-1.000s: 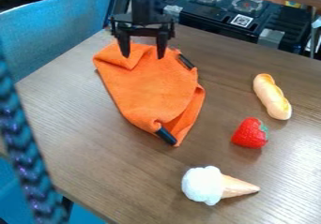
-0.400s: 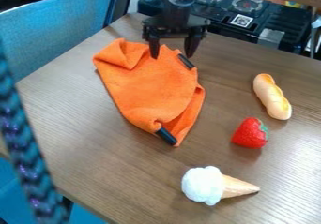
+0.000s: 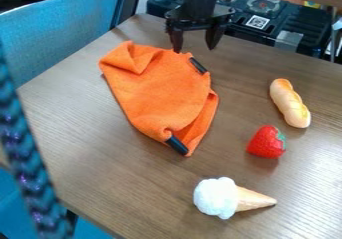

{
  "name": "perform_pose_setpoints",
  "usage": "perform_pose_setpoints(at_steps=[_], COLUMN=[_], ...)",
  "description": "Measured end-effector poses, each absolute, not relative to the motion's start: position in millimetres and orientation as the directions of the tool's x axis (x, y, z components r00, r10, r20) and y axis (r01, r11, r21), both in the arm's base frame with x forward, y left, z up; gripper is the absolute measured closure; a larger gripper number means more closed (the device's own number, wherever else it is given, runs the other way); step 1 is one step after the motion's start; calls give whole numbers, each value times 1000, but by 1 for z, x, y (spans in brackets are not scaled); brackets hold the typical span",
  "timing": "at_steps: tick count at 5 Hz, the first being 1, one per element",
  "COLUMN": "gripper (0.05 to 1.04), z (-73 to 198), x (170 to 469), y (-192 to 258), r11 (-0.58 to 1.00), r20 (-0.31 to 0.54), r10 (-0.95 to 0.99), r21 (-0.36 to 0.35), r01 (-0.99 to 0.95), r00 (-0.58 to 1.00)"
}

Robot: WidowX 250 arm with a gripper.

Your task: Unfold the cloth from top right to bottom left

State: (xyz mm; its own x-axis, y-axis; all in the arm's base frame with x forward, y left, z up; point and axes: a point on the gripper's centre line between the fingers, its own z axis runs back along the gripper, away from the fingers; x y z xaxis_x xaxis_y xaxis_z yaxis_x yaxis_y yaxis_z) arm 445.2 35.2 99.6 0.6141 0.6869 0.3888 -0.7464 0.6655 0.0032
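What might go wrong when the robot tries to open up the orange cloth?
The pincer is open at the cloth's top right edge, near a black tab, so it might pinch too little cloth, or only the tab. Also, the cloth's folds overlap near the bottom tab, so a pull might drag the whole bundle instead of opening it.

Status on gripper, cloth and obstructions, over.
Gripper open, empty, at cloth's top right edge. Orange cloth on table, partly folded. Toy bread, strawberry, ice cream cone off to the right, outside the likely path.
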Motion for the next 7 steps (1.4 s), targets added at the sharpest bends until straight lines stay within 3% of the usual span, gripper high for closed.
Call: perform_pose_setpoints(at_steps=[4, 5, 7], gripper=[84, 137, 699], z=[70, 64, 47], x=[460, 460, 459], y=[35, 36, 37], r11=[644, 646, 634], r20=[411, 417, 422], r10=[685, 679, 685], r21=[45, 52, 57], r01=[-764, -762, -771], r00=[601, 604, 594])
